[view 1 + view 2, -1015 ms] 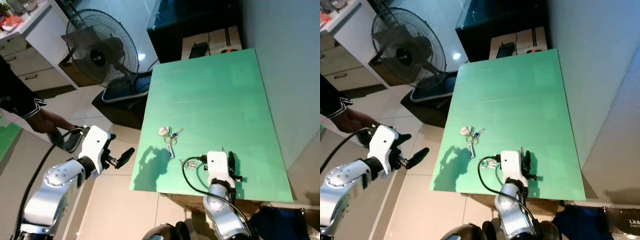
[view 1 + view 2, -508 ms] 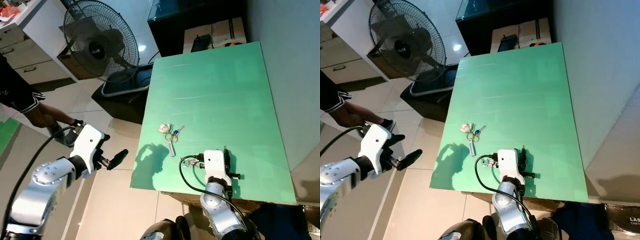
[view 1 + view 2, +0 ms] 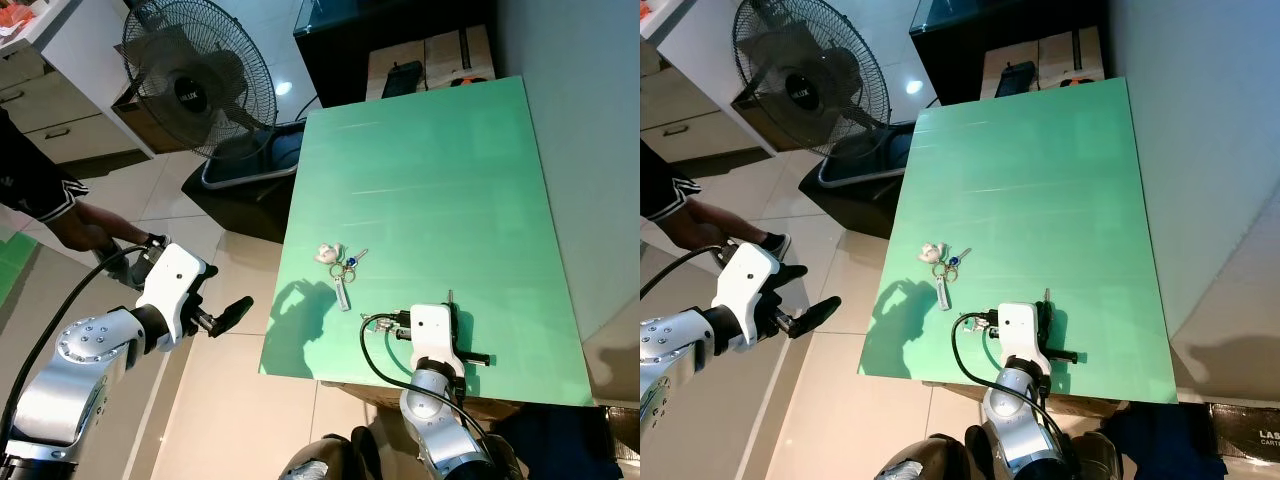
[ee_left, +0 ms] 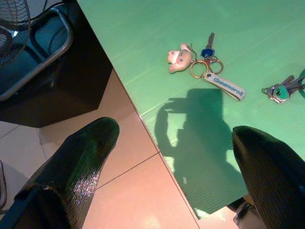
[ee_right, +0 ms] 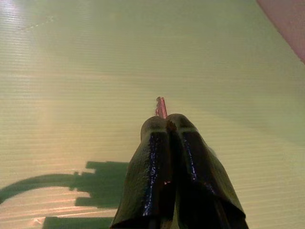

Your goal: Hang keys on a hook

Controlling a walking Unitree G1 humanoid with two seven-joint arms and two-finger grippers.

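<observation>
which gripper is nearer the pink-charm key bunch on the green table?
Right. The right gripper is over the table, to the right of the key bunch; the left gripper hangs off the table's edge, over the floor.

A flat mint-green ribbed table top (image 3: 430, 190) carries a key bunch (image 4: 206, 70) — pale pink figure charm, blue-headed key, gold rings, white tag with blue lettering. Beside the table top, beige glossy floor tiles (image 3: 215, 420) and a black wire-grille fan (image 3: 190, 85); both grippers' fingers (image 5: 167, 157) are glossy black.
</observation>
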